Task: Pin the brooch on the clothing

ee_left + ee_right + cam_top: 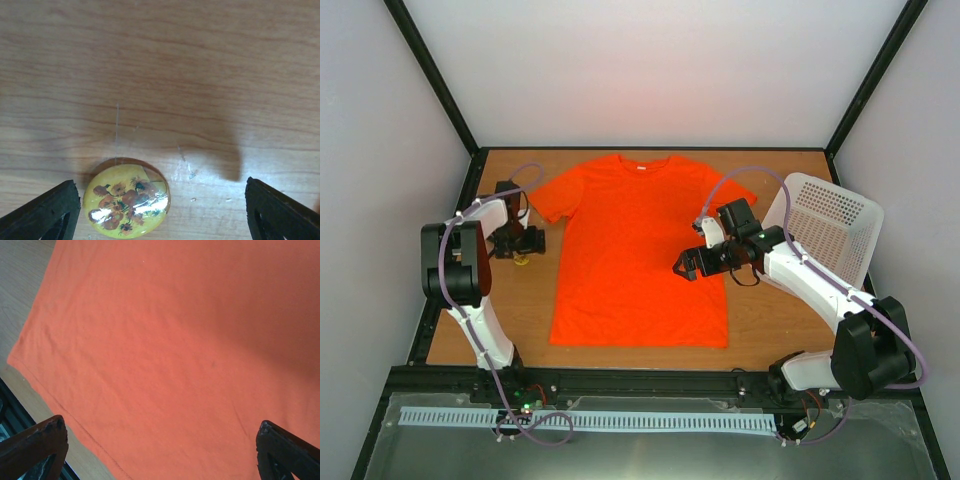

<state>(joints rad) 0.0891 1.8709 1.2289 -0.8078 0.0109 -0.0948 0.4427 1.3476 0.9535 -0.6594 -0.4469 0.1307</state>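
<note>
White basket [830, 225] near T-shirt [635, 250] | left claw [160, 185] wide, brooch [126, 201] between, ungripped | right claw [161, 422] wide, empty

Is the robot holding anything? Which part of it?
Nothing is held. The left gripper is open over the brooch lying on the table; the right gripper is open above the T-shirt.

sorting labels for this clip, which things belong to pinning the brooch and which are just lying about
Part of the job:
brooch, lying on the table left of the shirt
shirt, orange, spread flat

Just lying about:
basket, white, at the right
</note>
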